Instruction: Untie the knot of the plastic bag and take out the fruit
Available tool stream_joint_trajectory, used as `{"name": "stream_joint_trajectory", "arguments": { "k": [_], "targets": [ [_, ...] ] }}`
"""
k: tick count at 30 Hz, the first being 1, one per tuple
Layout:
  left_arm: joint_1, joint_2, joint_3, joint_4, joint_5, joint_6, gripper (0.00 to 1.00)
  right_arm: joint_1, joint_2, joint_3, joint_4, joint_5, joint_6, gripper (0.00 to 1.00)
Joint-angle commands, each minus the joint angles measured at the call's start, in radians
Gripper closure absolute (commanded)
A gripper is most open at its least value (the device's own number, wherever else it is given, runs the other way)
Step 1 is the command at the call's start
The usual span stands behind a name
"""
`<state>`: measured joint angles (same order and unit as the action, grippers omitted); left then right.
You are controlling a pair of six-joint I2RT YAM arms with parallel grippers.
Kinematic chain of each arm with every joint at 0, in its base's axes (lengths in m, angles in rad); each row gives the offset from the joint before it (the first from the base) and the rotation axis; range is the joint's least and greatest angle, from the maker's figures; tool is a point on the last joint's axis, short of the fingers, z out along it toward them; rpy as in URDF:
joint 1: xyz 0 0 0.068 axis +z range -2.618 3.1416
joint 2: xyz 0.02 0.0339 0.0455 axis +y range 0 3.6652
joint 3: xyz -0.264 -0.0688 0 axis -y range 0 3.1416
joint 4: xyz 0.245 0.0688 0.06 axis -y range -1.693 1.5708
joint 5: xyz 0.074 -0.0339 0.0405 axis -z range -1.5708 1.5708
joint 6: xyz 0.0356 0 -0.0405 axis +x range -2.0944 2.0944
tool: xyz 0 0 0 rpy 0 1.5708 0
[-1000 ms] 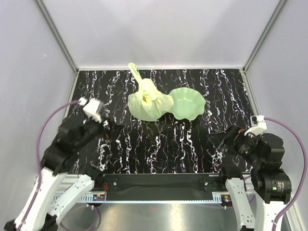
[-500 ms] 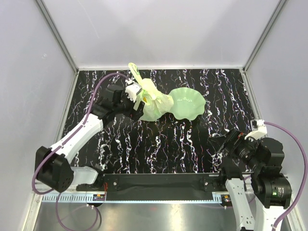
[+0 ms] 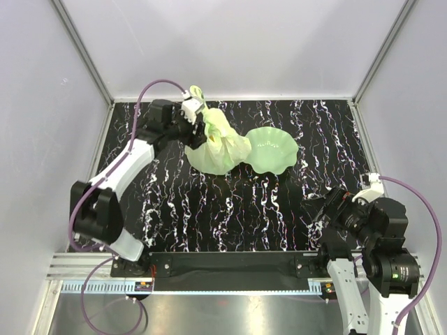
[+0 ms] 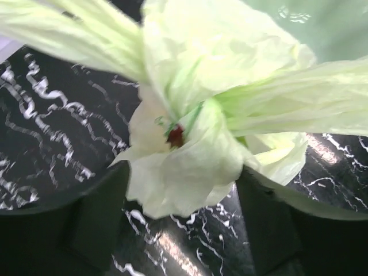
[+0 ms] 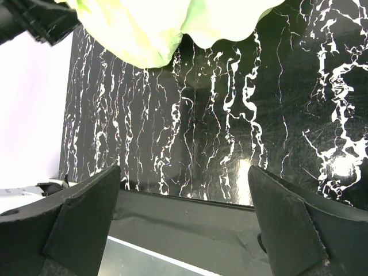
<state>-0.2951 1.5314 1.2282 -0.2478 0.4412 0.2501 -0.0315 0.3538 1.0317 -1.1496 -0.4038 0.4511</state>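
The pale yellow-green plastic bag [image 3: 218, 152] sits tied at the back middle of the table. Its knot [image 3: 207, 125] points up and left, with one thin end [image 3: 195, 93] sticking out towards the back wall. My left gripper [image 3: 200, 124] is at the knot, open. In the left wrist view a lobe of bag plastic [image 4: 190, 172] lies between the spread fingers [image 4: 95, 227], not pinched. A small red spot of fruit [image 4: 175, 136] shows through a gap by the knot [image 4: 172, 109]; the other fruit is hidden. My right gripper [image 3: 323, 208] hangs open and empty at the near right.
A green wavy-edged dish [image 3: 272, 149] stands touching the bag's right side. The table [image 3: 244, 209] is black with white veins. Grey walls close in the left, back and right. In the right wrist view the bag [image 5: 144, 29] is far ahead of the open gripper [image 5: 184, 172].
My left arm has swung from the near left out to the bag's knot, and its jaws have narrowed a little. The right arm has barely moved.
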Motion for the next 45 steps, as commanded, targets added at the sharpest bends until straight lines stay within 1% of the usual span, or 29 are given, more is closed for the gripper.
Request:
{"name": "stream_joint_trajectory", "arguments": {
  "k": [1, 3, 4, 5, 8, 10, 14, 16, 18, 19, 21, 22, 23, 25, 26, 28, 29, 30, 31, 34, 35, 36, 37, 38, 39, 40, 41, 44, 45],
  "targets": [
    [0.005, 0.079, 0.097, -0.022, 0.172, 0.04, 0.37, 0.005, 0.008, 0.005, 0.025, 0.022, -0.023, 0.0],
    [0.005, 0.093, 0.09, -0.03, 0.197, 0.04, 0.48, 0.005, 0.007, 0.007, 0.016, 0.034, -0.028, 0.0],
    [0.005, 0.087, 0.077, -0.019, 0.211, 0.032, 0.56, 0.005, 0.007, 0.005, 0.016, 0.036, -0.028, 0.0],
    [0.005, 0.079, 0.05, -0.005, 0.215, 0.02, 0.69, 0.005, 0.005, 0.004, 0.019, 0.037, -0.028, 0.0],
    [0.005, 0.027, -0.022, 0.018, 0.218, -0.014, 0.9, 0.005, 0.007, -0.018, 0.039, 0.034, -0.025, 0.0],
    [0.005, -0.014, -0.058, 0.056, 0.218, -0.047, 0.92, 0.005, 0.008, -0.042, 0.054, 0.036, -0.014, 0.0],
    [0.002, -0.135, -0.134, 0.113, 0.246, -0.139, 0.9, 0.005, 0.027, -0.103, 0.135, 0.059, 0.018, 0.0],
    [0.001, -0.168, -0.168, 0.127, 0.27, -0.172, 0.85, 0.005, 0.045, -0.143, 0.174, 0.06, 0.064, 0.0],
    [-0.006, -0.213, -0.202, 0.137, 0.266, -0.241, 0.83, 0.004, 0.082, -0.174, 0.232, 0.057, 0.134, 0.0],
    [-0.012, -0.232, -0.226, 0.133, 0.289, -0.259, 0.82, 0.005, 0.095, -0.183, 0.254, 0.04, 0.156, 0.0],
    [-0.039, -0.285, -0.252, 0.11, 0.271, -0.301, 0.81, 0.005, 0.137, -0.217, 0.345, 0.008, 0.19, 0.0],
    [-0.05, -0.306, -0.275, 0.101, 0.281, -0.301, 0.81, 0.005, 0.149, -0.234, 0.387, -0.007, 0.195, 0.0],
    [-0.062, -0.326, -0.288, 0.088, 0.274, -0.314, 0.8, 0.004, 0.172, -0.254, 0.475, -0.022, 0.199, 0.0],
    [-0.098, -0.391, -0.311, 0.055, 0.29, -0.318, 0.8, 0.005, 0.204, -0.301, 0.559, -0.059, 0.19, 0.0],
    [-0.108, -0.414, -0.332, 0.012, 0.287, -0.315, 0.8, 0.005, 0.252, -0.327, 0.644, -0.073, 0.189, 0.0],
    [-0.131, -0.479, -0.36, -0.033, 0.284, -0.301, 0.8, 0.005, 0.318, -0.347, 0.733, -0.145, 0.19, 0.0],
    [-0.133, -0.499, -0.384, -0.069, 0.275, -0.301, 0.8, 0.005, 0.392, -0.36, 0.817, -0.167, 0.199, 0.0],
    [-0.134, -0.517, -0.394, -0.091, 0.266, -0.299, 0.8, 0.005, 0.436, -0.363, 0.859, -0.19, 0.221, 0.0],
    [-0.136, -0.554, -0.4, -0.111, 0.264, -0.292, 0.8, 0.005, 0.521, -0.361, 0.934, -0.235, 0.23, 0.0],
    [-0.138, -0.599, -0.42, -0.154, 0.255, -0.307, 0.8, 0.015, 0.647, -0.308, 0.993, -0.24, 0.227, 0.0],
    [-0.144, -0.623, -0.426, -0.166, 0.257, -0.31, 0.8, 0.025, 0.734, -0.247, 0.998, -0.242, 0.207, 0.0],
    [-0.147, -0.632, -0.438, -0.177, 0.255, -0.313, 0.8, 0.025, 0.776, -0.21, 0.987, -0.245, 0.195, 0.0],
    [-0.15, -0.643, -0.446, -0.185, 0.245, -0.319, 0.8, 0.054, 0.822, -0.172, 0.973, -0.256, 0.183, 0.0],
    [-0.153, -0.654, -0.453, -0.198, 0.237, -0.325, 0.78, 0.089, 0.897, -0.091, 0.928, -0.256, 0.167, 0.0],
    [-0.16, -0.68, -0.461, -0.199, 0.222, -0.339, 0.58, 0.106, 0.928, -0.055, 0.904, -0.25, 0.135, 0.0],
    [-0.168, -0.698, -0.464, -0.2, 0.164, -0.369, 0.52, 0.123, 0.965, -0.026, 0.863, -0.227, 0.12, 0.0],
    [-0.189, -0.715, -0.464, -0.193, 0.139, -0.379, 0.51, 0.131, 0.973, 0.01, 0.855, -0.208, 0.101, 0.0],
    [-0.257, -0.783, -0.467, -0.154, -0.045, -0.417, 0.42, 0.14, 0.968, 0.007, 0.884, -0.164, 0.103, 0.0],
    [-0.269, -0.792, -0.467, -0.148, -0.159, -0.425, 0.38, 0.139, 0.972, 0.008, 0.886, -0.167, 0.106, 0.0]
  ]
}}
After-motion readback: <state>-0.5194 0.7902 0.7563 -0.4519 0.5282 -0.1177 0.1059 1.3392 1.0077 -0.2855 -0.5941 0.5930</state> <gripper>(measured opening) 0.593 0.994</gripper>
